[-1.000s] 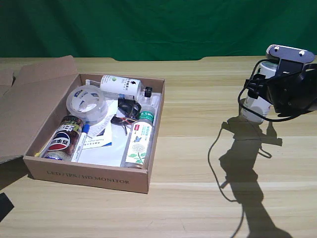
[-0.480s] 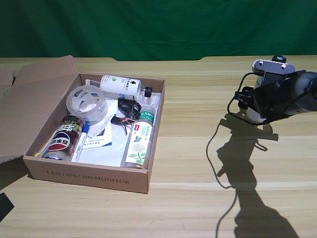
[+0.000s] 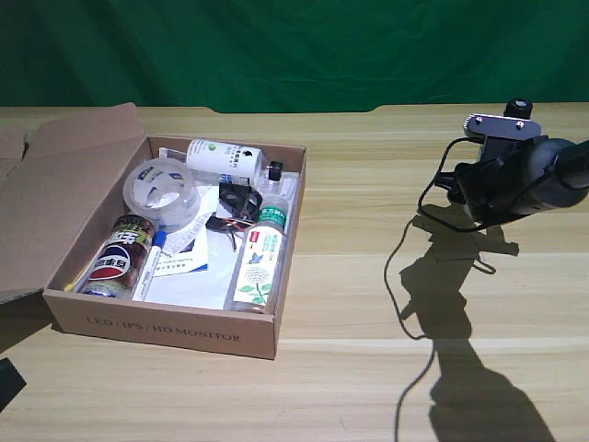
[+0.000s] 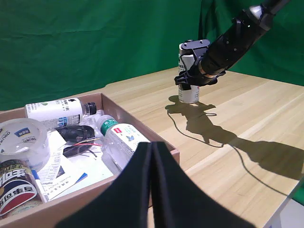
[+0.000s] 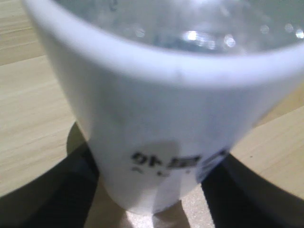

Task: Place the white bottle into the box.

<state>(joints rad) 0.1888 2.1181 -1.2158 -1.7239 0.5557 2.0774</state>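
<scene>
White bottle (image 4: 189, 90) upright on wooden table (image 3: 386, 304), mid-right of exterior view, mostly hidden there behind right gripper (image 4: 192, 71). Fills right wrist view, dark text near base. Gripper around or right against bottle's middle to lower part; finger opening cannot tell. Box (image 3: 166, 330) at left of exterior view, well apart from bottle, flaps open, holding tape roll (image 3: 162, 191), Pepsi can (image 3: 116, 260), smaller bottles.

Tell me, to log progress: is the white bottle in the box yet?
No. The white bottle stands upright on the table, well outside the box.
</scene>
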